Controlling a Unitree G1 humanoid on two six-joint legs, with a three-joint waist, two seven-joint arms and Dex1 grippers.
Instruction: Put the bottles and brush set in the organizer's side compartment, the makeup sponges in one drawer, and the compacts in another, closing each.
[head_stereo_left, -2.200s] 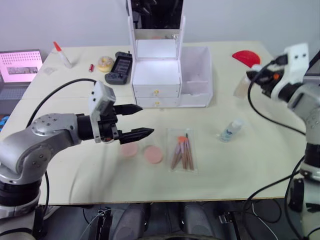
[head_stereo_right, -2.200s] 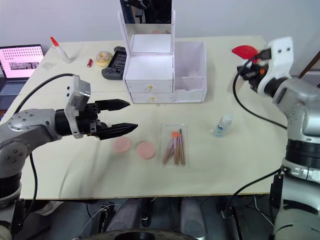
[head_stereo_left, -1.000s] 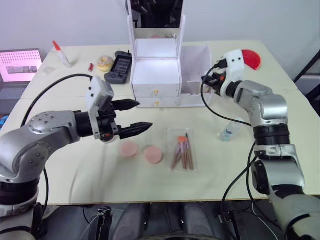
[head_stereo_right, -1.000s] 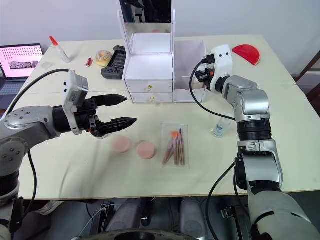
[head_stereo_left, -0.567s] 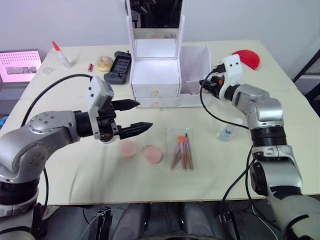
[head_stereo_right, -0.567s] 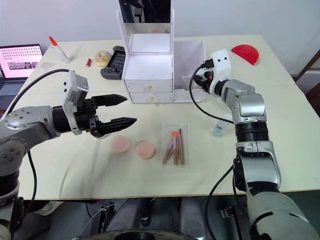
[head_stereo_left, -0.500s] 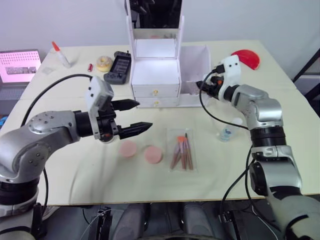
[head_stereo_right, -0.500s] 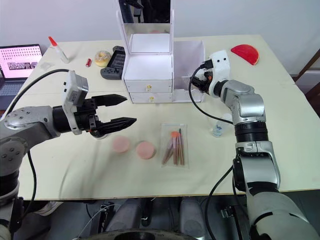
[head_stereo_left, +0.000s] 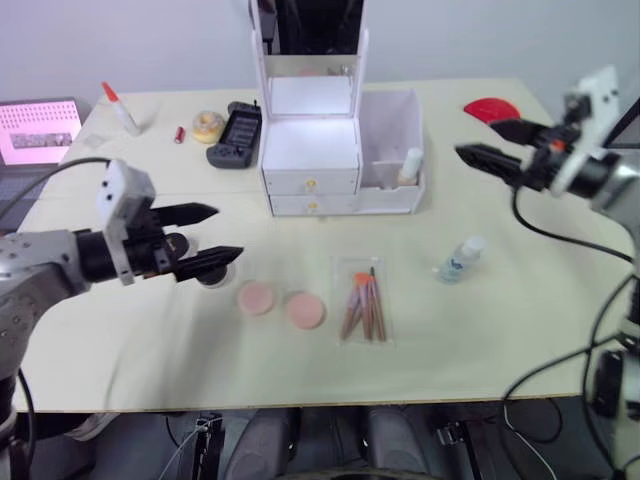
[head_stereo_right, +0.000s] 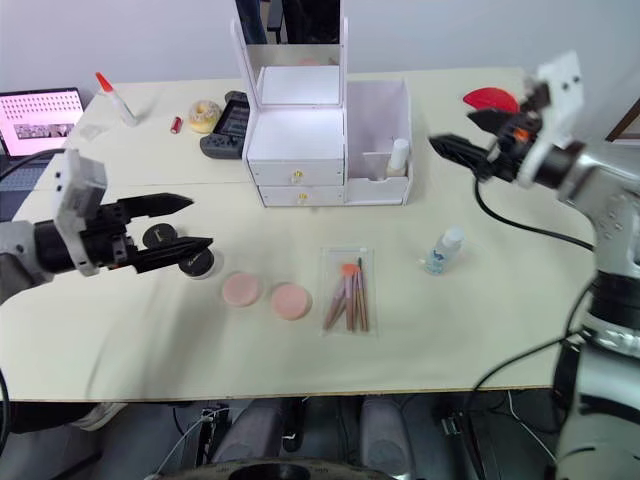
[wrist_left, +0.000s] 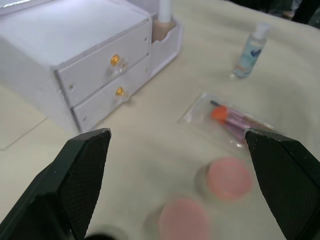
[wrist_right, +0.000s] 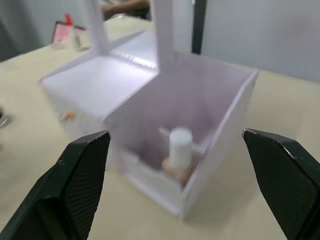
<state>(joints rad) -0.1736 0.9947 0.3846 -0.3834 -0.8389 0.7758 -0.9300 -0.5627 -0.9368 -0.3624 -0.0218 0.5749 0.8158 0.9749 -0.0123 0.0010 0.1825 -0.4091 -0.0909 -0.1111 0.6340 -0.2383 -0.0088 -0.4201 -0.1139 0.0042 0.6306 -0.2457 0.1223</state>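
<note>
In the left eye view, the left gripper (head_stereo_left: 205, 235) is hovering over the table's (head_stereo_left: 500, 330) left part with its two fingers spread wide and nothing between them, close to two black compacts (head_stereo_left: 205, 272) lying on the table. The right gripper (head_stereo_left: 487, 143) is hanging in the air to the right of the organizer (head_stereo_left: 320, 150), fingers parted and carrying nothing. One bottle (head_stereo_left: 410, 166) is standing upright in the side compartment (head_stereo_left: 392, 150); a clear bottle (head_stereo_left: 460, 258) is standing on the table well to the right of the brush set (head_stereo_left: 365, 300), which is resting in front of the organizer. Two pink sponges (head_stereo_left: 280, 302) are lying side by side just left of the brush set. Both drawers (head_stereo_left: 310, 192) are sitting shut. In the left wrist view, the wide-apart fingers (wrist_left: 82, 170) are framing the sponges (wrist_left: 207, 197), the brush set (wrist_left: 235, 122), the clear bottle (wrist_left: 251, 47) and the closed drawers (wrist_left: 107, 85). In the right wrist view, the spread fingers (wrist_right: 85, 170) are flanking the side compartment (wrist_right: 220, 100), where the capped bottle (wrist_right: 179, 150) is standing near its front wall.
</note>
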